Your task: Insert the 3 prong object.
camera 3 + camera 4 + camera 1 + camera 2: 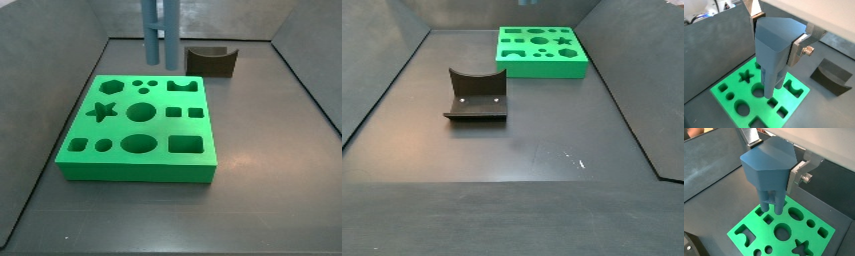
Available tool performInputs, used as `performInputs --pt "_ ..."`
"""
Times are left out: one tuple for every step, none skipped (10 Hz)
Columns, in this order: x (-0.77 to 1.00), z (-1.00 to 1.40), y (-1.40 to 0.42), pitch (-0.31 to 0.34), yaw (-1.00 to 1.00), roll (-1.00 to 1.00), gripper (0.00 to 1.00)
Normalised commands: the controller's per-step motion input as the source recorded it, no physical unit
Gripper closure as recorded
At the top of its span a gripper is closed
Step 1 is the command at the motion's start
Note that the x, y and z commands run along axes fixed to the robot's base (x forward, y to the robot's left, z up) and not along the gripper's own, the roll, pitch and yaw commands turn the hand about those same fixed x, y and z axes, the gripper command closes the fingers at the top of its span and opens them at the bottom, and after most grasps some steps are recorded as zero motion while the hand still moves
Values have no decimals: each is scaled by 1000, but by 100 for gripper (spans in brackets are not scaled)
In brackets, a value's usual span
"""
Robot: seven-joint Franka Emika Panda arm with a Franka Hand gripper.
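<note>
My gripper (pixel 777 37) is shut on the 3 prong object (pixel 774 55), a blue-grey plastic piece with narrow parallel legs pointing down. Silver fingers (pixel 797 50) clamp its wide head in both wrist views (pixel 774 158). The legs (pixel 772 203) hang a little above the green board (pixel 751 235), near its far edge. In a side view only the legs (pixel 159 30) show, hanging over the far edge of the board (pixel 134 165), close to a row of small holes. The gripper is out of view in both side views.
The green board (pixel 731 92) has several shaped holes: star, circles, squares, ovals. It also shows in a side view (pixel 543 62). A dark brown block with a curved notch (pixel 211 62) stands beside the board (pixel 476 98) (pixel 831 75). Grey walls enclose the floor.
</note>
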Motion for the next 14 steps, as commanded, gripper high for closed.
performInputs --pt "-69 -1000 980 -7 0 150 100" --pt "-77 -1000 997 -9 0 151 100" --pt "-94 -1000 991 -20 0 160 100" --pt "-183 -900 849 -73 -91 189 100" --pt "-151 -720 646 -39 -274 161 100" --pt "-120 -477 357 0 -549 134 100" --pt "-226 -329 106 0 -743 134 100" --pt "-69 -180 0 74 -703 94 100" --pt "0 -51 -131 71 -689 51 100" --pt "0 0 -197 67 -760 61 100" --pt "-134 0 -317 56 -714 79 100" --pt "-294 0 -266 43 -589 94 100" --pt "-366 -140 0 9 -400 119 100" --pt "-269 -200 0 7 -431 103 100"
